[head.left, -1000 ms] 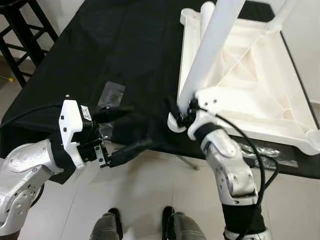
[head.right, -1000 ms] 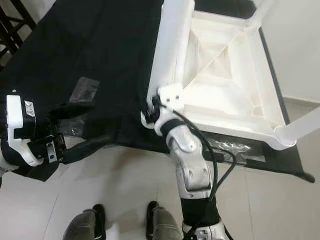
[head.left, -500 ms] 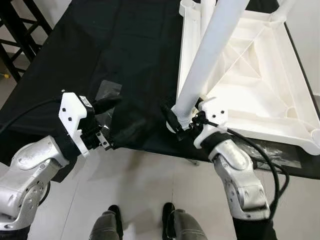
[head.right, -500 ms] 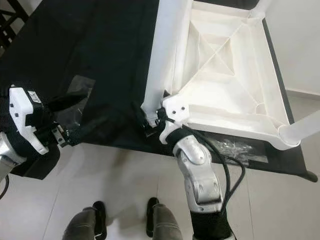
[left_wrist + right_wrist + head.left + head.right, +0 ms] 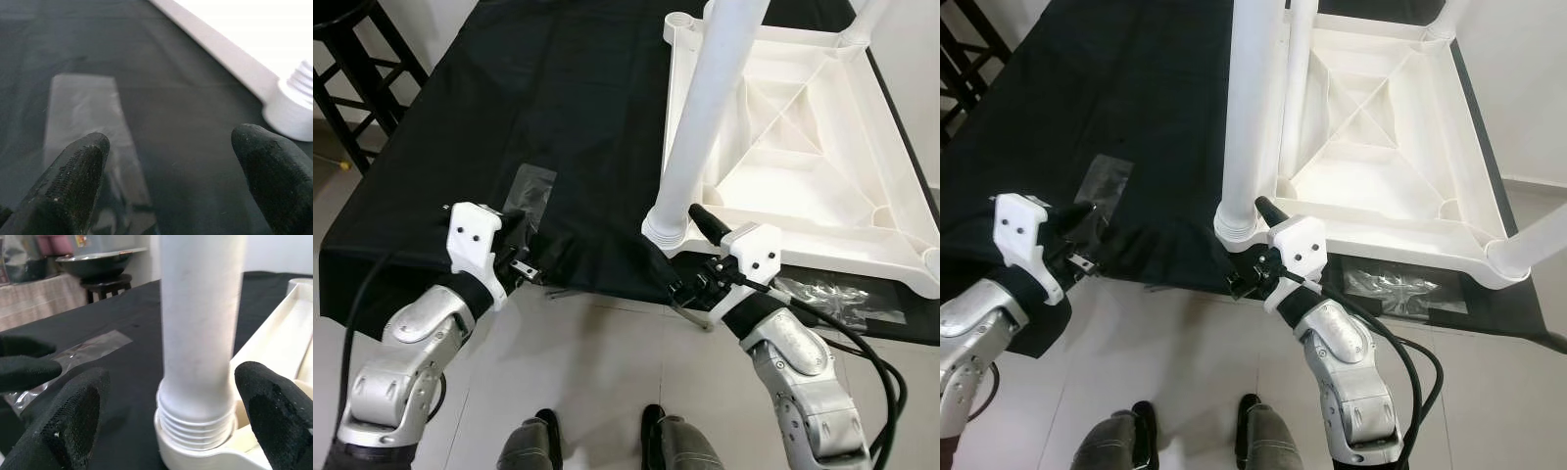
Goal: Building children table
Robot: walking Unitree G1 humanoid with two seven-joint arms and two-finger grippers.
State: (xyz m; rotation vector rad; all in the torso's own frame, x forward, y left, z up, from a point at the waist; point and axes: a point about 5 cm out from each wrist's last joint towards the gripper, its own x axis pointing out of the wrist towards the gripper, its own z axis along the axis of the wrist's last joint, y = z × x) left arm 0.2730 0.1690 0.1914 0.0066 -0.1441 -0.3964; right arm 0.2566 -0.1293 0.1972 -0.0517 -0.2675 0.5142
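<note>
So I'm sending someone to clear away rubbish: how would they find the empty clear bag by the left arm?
On the black cloth, left of the upturned white table, a flat clear plastic bag lies near the front edge, just ahead of the left end effector. Unlike the crumpled bag at the right, it is smooth and rectangular.

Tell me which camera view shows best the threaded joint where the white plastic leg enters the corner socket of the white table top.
The right wrist view: the threaded joint sits close between the right gripper fingers, threads still exposed. The eye views show it small from above; the left wrist view catches it at the edge.
</note>
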